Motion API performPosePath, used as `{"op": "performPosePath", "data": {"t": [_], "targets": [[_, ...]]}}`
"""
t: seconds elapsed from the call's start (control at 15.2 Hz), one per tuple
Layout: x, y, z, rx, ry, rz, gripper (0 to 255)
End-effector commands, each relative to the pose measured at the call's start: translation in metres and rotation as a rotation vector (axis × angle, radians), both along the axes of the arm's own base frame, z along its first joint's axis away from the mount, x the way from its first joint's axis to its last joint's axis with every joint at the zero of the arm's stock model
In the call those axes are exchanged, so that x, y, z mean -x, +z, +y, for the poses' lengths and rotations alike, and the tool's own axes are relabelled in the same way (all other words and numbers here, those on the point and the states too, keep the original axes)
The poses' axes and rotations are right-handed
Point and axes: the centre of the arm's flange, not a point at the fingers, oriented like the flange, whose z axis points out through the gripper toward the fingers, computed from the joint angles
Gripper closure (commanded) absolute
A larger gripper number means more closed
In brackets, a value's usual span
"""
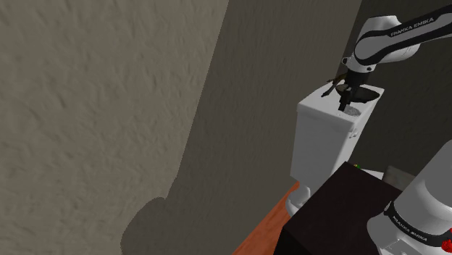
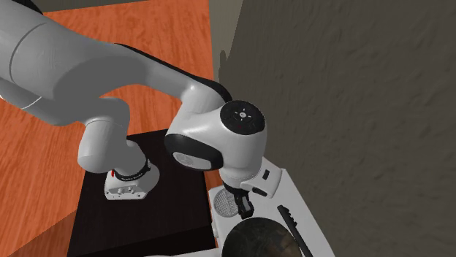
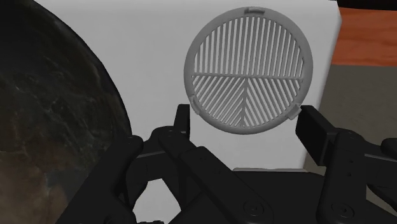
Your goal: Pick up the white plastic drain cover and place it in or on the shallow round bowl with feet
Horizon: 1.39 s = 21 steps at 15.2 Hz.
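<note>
The drain cover (image 3: 248,70) is a pale grey round grille lying flat on the white lid (image 3: 159,63) of a toilet tank. My gripper (image 3: 248,124) hovers just above it, open, with one fingertip at each side of the disc's near rim and neither touching it. The dark, mottled round bowl (image 3: 51,127) rests on the same lid right beside the cover. From the shoulder view the gripper (image 1: 346,101) points down at the lid, next to the bowl (image 1: 366,94). In the second exterior view the cover (image 2: 225,204) peeks out beside the gripper (image 2: 241,206), with the bowl (image 2: 259,241) below it.
The white toilet tank (image 1: 326,141) stands against a grey textured wall (image 1: 109,94). A slim black toothed object (image 2: 292,223) lies on the lid beside the bowl. My dark stand (image 1: 340,217) is close to the tank, on an orange-brown wood floor (image 2: 88,44).
</note>
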Motion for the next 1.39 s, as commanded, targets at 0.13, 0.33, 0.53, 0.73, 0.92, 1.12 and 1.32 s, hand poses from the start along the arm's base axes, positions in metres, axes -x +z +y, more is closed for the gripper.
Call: {"op": "performPosePath", "data": {"t": [0.13, 0.33, 0.53, 0.73, 0.92, 1.12, 1.32], "targets": [[0.0, 0.021, 0.001, 0.0, 0.0, 0.0, 255], [0.0, 0.037, 0.001, 0.0, 0.0, 0.0, 255], [0.0, 0.053, 0.001, 0.0, 0.0, 0.0, 255], [0.0, 0.068, 0.001, 0.0, 0.0, 0.0, 255], [0.0, 0.084, 0.001, 0.0, 0.0, 0.0, 255], [0.0, 0.1, 0.001, 0.0, 0.0, 0.0, 255], [0.0, 0.111, 0.001, 0.0, 0.0, 0.0, 255]]}}
